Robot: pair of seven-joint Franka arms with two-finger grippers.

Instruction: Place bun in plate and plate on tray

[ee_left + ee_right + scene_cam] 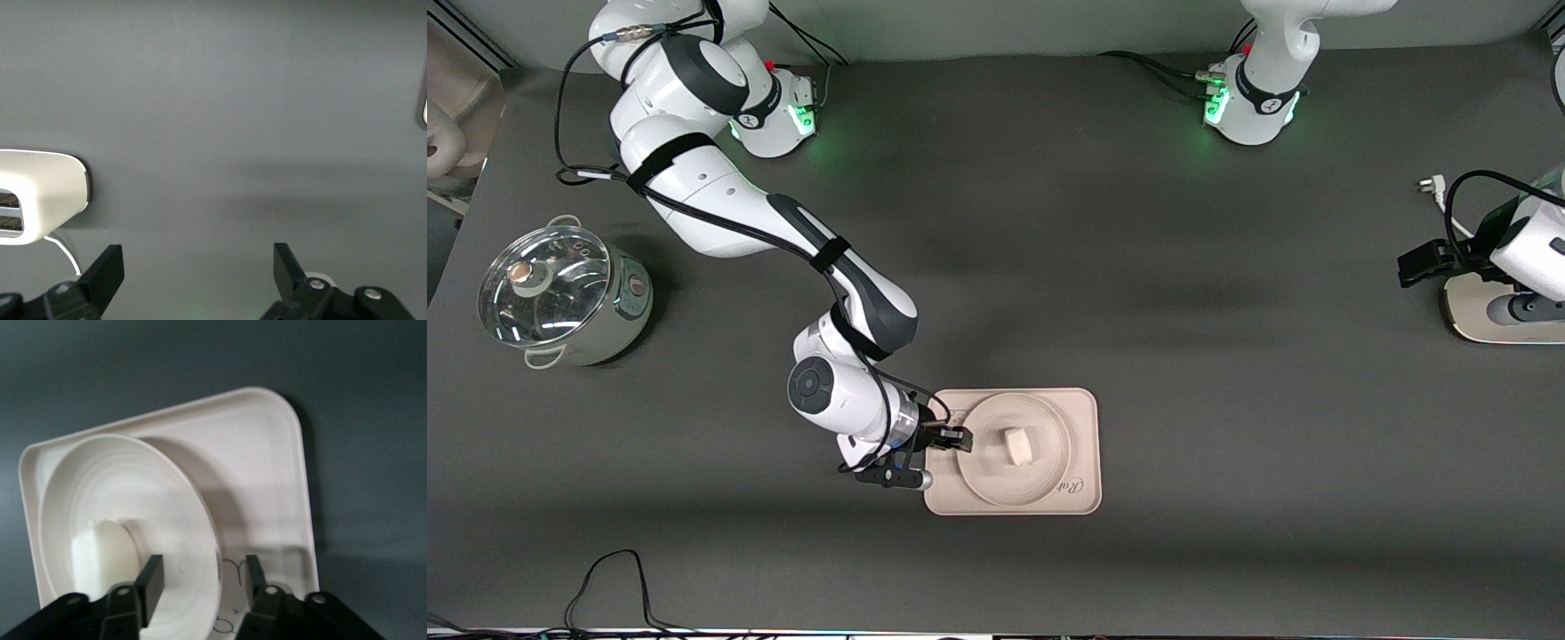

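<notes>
Hidden: you see the tray's [1083, 449] cursive script cut off where the plate [1045, 418] covers it; the bear drawing barely shows beside the right gripper.
Cut off: the left gripper [200, 283] shows only its finger ends in its wrist view; a white appliance [40, 193] runs off the frame edge.
Bun [1017, 445]: small, off-white, smooth lump; you find it lying in the plate's middle.
Plate: round, cream, raised rim, resting on the tray.
Right gripper [938, 458]: jaws apart, straddling the plate's rim at the tray's end toward the right arm; whether a finger touches the rim, you cannot tell.
Left gripper: jaws wide apart, waiting over bare table.
Pot [560, 298]: glass-lidded, at the right arm's end.
</notes>
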